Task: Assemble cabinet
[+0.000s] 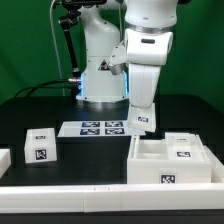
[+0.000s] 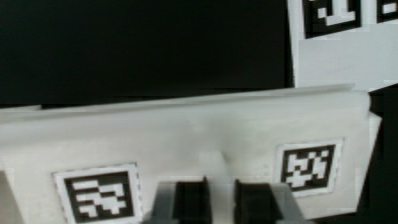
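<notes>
My gripper [image 1: 140, 110] hangs behind the back left corner of the cabinet box [image 1: 172, 162], an open white box with inner walls and tags on its front. The gripper is shut on a white tagged block [image 1: 141, 120] and holds it above the table. In the wrist view the block [image 2: 196, 135] fills the lower half and shows two tags, and the dark fingers [image 2: 185, 203] of the gripper [image 2: 228, 195] clamp the thin ridge between them. Another small white drawer block [image 1: 40, 147] sits on the table at the exterior view's left.
The marker board [image 1: 95, 128] lies flat behind the blocks and shows in the wrist view [image 2: 347, 25]. A long white rail [image 1: 100, 197] runs along the front. A further white part [image 1: 4, 158] sits at the exterior view's left edge. The robot base [image 1: 100, 75] stands behind.
</notes>
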Motion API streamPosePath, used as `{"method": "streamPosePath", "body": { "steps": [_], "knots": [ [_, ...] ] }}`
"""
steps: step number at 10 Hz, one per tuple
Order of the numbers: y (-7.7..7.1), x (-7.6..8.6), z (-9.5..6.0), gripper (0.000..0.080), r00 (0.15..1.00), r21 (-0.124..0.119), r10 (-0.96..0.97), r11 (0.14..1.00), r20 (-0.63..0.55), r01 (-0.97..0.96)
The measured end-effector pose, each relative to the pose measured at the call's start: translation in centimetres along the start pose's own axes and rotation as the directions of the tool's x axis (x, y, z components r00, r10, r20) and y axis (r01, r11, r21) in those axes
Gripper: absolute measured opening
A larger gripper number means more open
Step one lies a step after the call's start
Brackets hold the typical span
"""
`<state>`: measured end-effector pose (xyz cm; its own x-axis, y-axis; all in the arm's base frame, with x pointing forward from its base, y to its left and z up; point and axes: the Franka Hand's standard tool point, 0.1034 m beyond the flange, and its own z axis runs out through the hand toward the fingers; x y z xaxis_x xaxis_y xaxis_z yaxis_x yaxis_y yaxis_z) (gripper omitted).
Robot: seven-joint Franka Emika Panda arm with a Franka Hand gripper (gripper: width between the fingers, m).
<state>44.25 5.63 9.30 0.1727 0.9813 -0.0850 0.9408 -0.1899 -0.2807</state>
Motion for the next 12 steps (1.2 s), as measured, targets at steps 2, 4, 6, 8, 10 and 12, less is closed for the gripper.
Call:
{"method": "streamPosePath", "body": {
  "steps": [2, 4, 6, 8, 10, 12],
  "knots": [
    [0.0, 0.0, 0.03, 0.0064, 1.0, 0.001, 0.0, 1.0, 0.0, 0.0],
    [-0.01, 0.0, 0.07, 0.0064, 1.0, 0.002, 0.0, 1.0, 0.0, 0.0],
    [-0.15, -0.12, 0.22, 0.0064, 1.0, 0.018, -0.001, 1.0, 0.004, 0.001],
    [-0.17, -0.12, 0.34, 0.0064, 1.0, 0.021, -0.001, 1.0, 0.004, 0.001],
    [-0.3, -0.21, 0.55, 0.0064, 1.0, 0.036, -0.001, 0.999, 0.008, 0.001],
    [-0.15, -0.09, 0.66, 0.0064, 1.0, 0.019, -0.001, 1.0, 0.002, 0.001]
  ]
}}
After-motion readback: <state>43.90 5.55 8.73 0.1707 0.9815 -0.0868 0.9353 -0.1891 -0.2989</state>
